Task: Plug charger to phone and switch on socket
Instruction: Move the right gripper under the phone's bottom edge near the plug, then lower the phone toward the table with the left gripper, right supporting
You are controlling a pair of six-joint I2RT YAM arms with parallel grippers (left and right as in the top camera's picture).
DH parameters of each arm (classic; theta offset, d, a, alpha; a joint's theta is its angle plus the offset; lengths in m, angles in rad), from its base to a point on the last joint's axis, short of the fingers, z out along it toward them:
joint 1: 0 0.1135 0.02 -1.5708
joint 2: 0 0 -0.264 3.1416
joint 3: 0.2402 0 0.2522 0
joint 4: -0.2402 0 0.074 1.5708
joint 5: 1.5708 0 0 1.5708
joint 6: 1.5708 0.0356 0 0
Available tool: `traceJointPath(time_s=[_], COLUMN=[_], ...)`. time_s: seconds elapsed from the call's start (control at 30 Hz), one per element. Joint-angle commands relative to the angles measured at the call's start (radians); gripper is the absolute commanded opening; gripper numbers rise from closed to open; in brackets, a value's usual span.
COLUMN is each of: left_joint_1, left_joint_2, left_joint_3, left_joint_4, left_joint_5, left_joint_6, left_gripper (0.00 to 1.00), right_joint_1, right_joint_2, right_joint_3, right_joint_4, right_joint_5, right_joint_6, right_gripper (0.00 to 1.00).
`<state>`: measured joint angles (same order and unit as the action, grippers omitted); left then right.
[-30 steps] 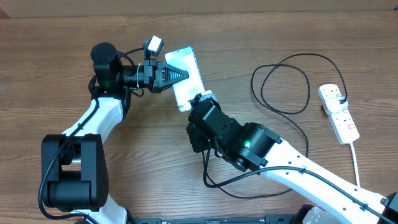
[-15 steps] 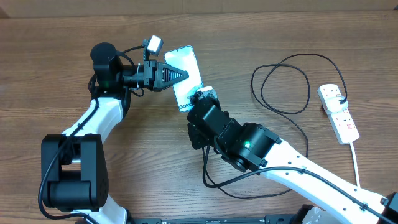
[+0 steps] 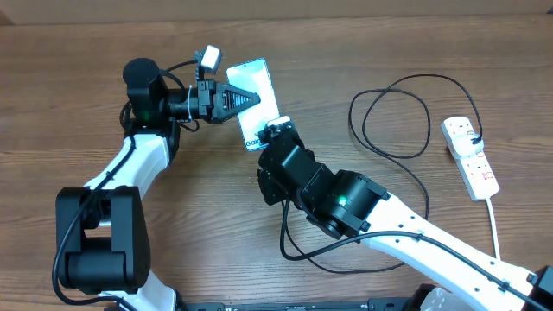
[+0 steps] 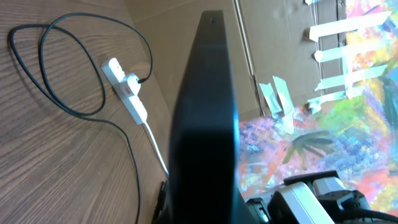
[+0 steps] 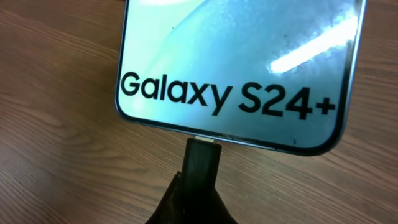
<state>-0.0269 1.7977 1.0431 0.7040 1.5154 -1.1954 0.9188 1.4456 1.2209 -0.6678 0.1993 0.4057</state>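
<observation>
Under both pairs of fingers, a brown wooden table (image 3: 432, 52). Well apart from the right fingers, out toward the far right of the table, a thin black charger cable (image 3: 351, 115) lying in a loose loop, one end plugged into a white power strip (image 3: 471, 155). Same loop and strip also in the left wrist view, far beyond the phone. Red-marked switches on the strip too small to read.

Between the two grippers, a slim phone (image 3: 263, 78) with a light blue screen, reading "Galaxy S24+" in the right wrist view. Left gripper (image 3: 249, 98) closed on the long side of the phone, fingers reaching over the screen edge. In the left wrist view, only the dark phone edge, seen edge-on, directly ahead.

Right gripper (image 3: 275, 134) just beside the short bottom edge of the phone, dark fingers (image 5: 189, 205) pinched tight around the small black plug (image 5: 202, 155). Plug tip touching the middle of that bottom edge, at the port. How deep inside, cannot tell.
</observation>
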Motion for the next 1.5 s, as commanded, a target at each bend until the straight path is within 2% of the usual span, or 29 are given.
traceJointPath(time_s=[0.0,0.93,1.17,1.27,1.47], left_joint_1=[-0.061,-0.061,-0.06,-0.06,-0.06], left_joint_2=[0.001,0.001,0.001,0.001,0.001], left_joint_3=[0.003,-0.003,-0.003,-0.003,-0.003], left_joint_4=[0.004,0.004,0.004,0.004,0.004], left_joint_5=[0.065,0.065,0.065,0.063,0.023], left_joint_6=[0.04,0.048,0.052,0.072,0.074], left_gripper=[0.04,0.04,0.04,0.04,0.04], right_joint_1=[0.0,0.0,0.0,0.0,0.0], right_joint_2=[-0.009,-0.009,-0.01,-0.014,-0.045], right_joint_3=[0.032,0.063,0.063,0.064,0.064], right_joint_4=[0.09,0.112,0.023,0.007,-0.011], right_joint_5=[0.047,0.047,0.034,0.004,-0.018], right_joint_6=[-0.059,-0.066,-0.035,-0.036,-0.035], right_gripper=[0.04,0.04,0.04,0.11,0.35])
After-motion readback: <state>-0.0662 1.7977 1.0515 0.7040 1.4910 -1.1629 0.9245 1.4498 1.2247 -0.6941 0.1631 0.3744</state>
